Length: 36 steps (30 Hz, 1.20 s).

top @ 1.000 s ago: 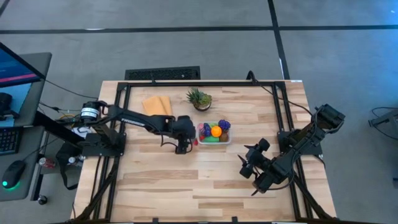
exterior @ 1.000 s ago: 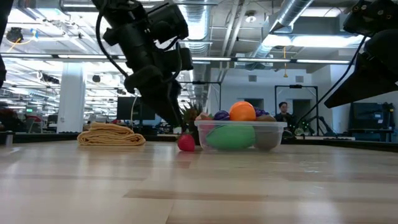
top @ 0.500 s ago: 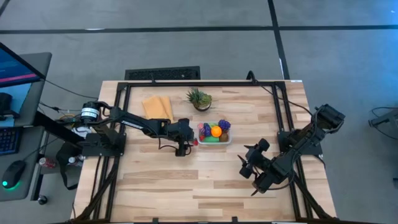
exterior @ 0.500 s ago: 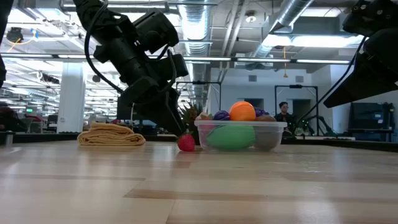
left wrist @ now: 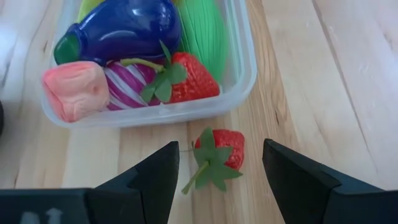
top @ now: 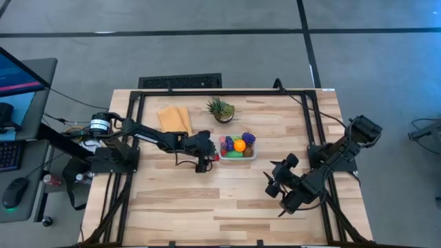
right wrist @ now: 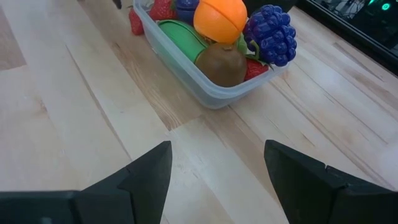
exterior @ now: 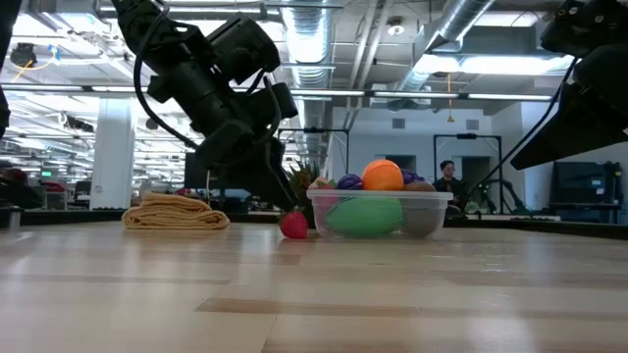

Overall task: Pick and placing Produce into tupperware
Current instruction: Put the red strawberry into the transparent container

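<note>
Where the left tool (left wrist: 221,180) straddles: strawberry (left wrist: 219,151), uncovered.

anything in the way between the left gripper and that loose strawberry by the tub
Nothing visible does. The left gripper is open, and the strawberry lies on bare wood between its fingers, just outside the near wall of the tupperware. That wall is the only thing between the strawberry and the inside of the container.

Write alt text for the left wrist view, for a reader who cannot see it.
A toy strawberry lies on the wooden table between the left gripper's open fingers, just outside a clear tupperware. The tupperware holds another strawberry, a blue eggplant, a green corn-like piece, a striped purple piece and a pink piece.
</note>
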### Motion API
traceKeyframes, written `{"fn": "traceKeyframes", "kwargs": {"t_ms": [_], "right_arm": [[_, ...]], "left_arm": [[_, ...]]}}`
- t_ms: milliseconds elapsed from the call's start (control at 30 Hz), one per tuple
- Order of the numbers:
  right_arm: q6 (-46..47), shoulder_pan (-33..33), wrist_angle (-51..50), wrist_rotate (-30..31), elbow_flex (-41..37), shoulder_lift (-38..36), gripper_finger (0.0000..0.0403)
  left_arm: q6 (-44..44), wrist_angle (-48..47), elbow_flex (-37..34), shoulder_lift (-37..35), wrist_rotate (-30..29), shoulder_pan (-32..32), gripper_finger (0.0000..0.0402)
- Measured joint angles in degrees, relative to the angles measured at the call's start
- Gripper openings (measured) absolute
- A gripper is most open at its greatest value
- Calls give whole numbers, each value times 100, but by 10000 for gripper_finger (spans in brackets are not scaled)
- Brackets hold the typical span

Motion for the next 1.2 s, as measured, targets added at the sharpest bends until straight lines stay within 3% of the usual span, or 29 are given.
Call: {"fn": "traceKeyframes", "kwargs": {"t_ms": [333, 967, 1200], "right_arm": [[-4, 0, 18, 0, 0, 0, 250], [-208, 0, 151, 15, -3, 0, 250], [-207, 0, 151, 13, -2, 0, 250]], "left_arm": [[3, 426, 11, 498, -4, 1, 222], [67, 691, 4, 743, 69, 5, 222], [57, 697, 4, 746, 109, 5, 195]]}}
